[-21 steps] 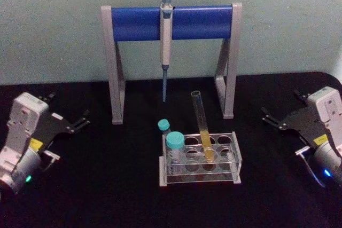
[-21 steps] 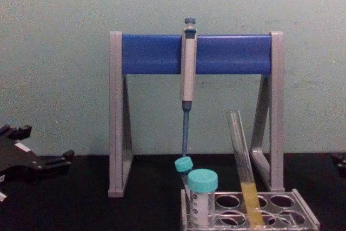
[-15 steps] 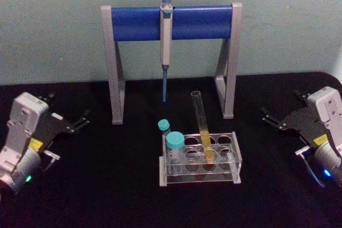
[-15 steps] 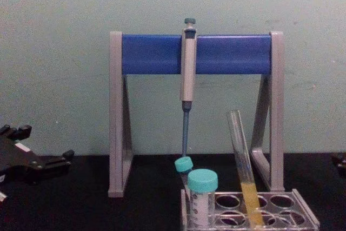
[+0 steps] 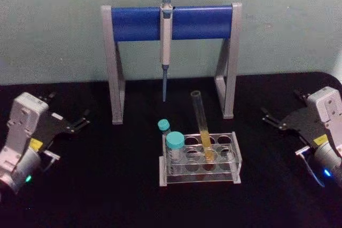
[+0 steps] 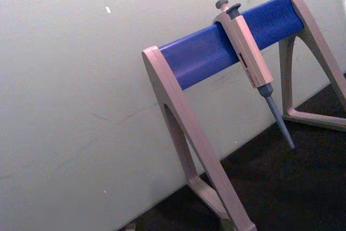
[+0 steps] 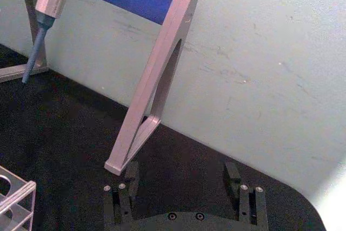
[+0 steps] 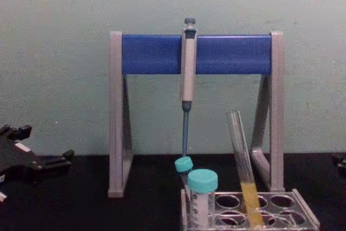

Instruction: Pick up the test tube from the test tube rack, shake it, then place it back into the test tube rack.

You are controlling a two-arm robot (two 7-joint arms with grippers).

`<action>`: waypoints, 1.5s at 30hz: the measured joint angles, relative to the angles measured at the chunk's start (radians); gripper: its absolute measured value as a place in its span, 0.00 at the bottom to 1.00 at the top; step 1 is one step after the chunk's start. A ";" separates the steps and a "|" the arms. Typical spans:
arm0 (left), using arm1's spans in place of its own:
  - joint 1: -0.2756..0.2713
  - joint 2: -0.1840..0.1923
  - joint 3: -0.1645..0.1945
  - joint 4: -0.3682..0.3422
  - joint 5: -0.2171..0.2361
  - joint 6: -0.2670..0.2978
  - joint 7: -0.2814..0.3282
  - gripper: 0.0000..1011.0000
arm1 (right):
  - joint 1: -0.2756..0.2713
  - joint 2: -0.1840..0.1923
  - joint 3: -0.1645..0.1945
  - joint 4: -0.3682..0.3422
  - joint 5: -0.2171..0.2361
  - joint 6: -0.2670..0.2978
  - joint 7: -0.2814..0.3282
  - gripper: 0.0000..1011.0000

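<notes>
The test tube (image 5: 202, 124) is a long clear glass tube with yellow liquid in its lower part. It leans in a back-row hole of the test tube rack (image 5: 235, 157), a low translucent rack at the table's middle. From the side, the test tube (image 8: 242, 166) tilts left above the test tube rack (image 8: 304, 218). My left gripper (image 5: 68, 105) rests open at the far left, well clear of the rack, and appears low on the left as the left gripper (image 8: 46, 144). My right gripper (image 5: 281, 105) rests open at the far right, its fingers (image 7: 130, 176) spread with nothing between them.
A tall grey stand with a blue crossbar (image 5: 171, 22) stands behind the rack, with a grey-blue pipette (image 5: 165, 41) hanging from it. Two teal-capped tubes (image 5: 175, 143) occupy the rack's left end. Black tabletop (image 5: 107, 185) lies on both sides of the rack.
</notes>
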 joint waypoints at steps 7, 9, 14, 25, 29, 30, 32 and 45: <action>0.000 0.000 0.000 0.000 0.000 0.000 0.000 0.99 | 0.000 0.000 0.000 0.000 0.000 0.000 0.000 0.99; 0.000 0.000 0.000 0.000 0.000 0.000 0.000 0.99 | 0.000 0.000 0.000 0.000 0.000 0.000 0.000 0.99; 0.000 0.000 0.000 0.000 0.000 0.000 0.000 0.99 | 0.000 0.000 0.000 0.000 0.000 0.000 0.000 0.99; 0.000 0.000 0.000 0.000 0.000 0.000 0.000 0.99 | -0.001 -0.001 0.002 0.000 -0.001 0.000 0.000 0.99; 0.000 0.000 0.000 0.000 0.000 0.000 0.000 0.99 | -0.006 -0.005 0.012 -0.007 -0.007 -0.007 0.002 0.99; 0.000 0.000 0.000 0.000 0.000 0.000 0.000 0.99 | -0.010 -0.006 0.019 -0.012 -0.007 -0.013 0.006 0.99; 0.000 0.000 0.000 0.000 0.000 0.000 0.000 0.99 | -0.017 -0.008 0.032 -0.021 -0.002 -0.023 0.013 0.99; 0.000 0.000 0.000 0.000 0.000 0.000 0.000 0.99 | -0.052 0.002 0.085 -0.108 0.091 -0.099 0.162 0.99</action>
